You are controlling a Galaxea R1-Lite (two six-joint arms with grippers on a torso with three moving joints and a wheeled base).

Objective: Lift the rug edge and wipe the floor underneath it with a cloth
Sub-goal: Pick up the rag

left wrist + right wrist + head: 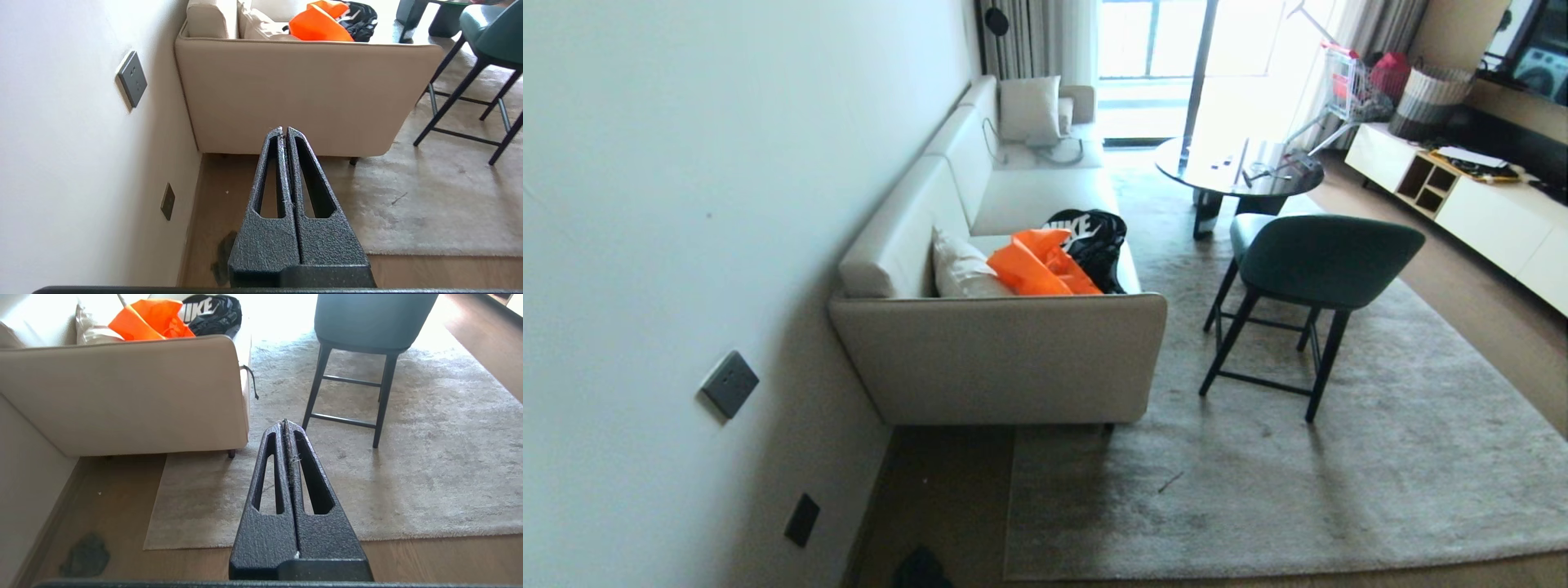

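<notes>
Nearest us, the cloth [86, 555] lies crumpled on the floor [122, 498] by the wall, at about 7 o'clock in the head view, just off the rug edge [153, 539]. Both the left tool [284, 130] and right tool [284, 422] are pressed narrow and hold nothing. We judge we should first open one tool and pinch the cloth from above, then free the other for the rug corner. Beyond, at 12 o'clock, the sofa [1005, 359] presses on the rug, so we lift only the near corner.
</notes>
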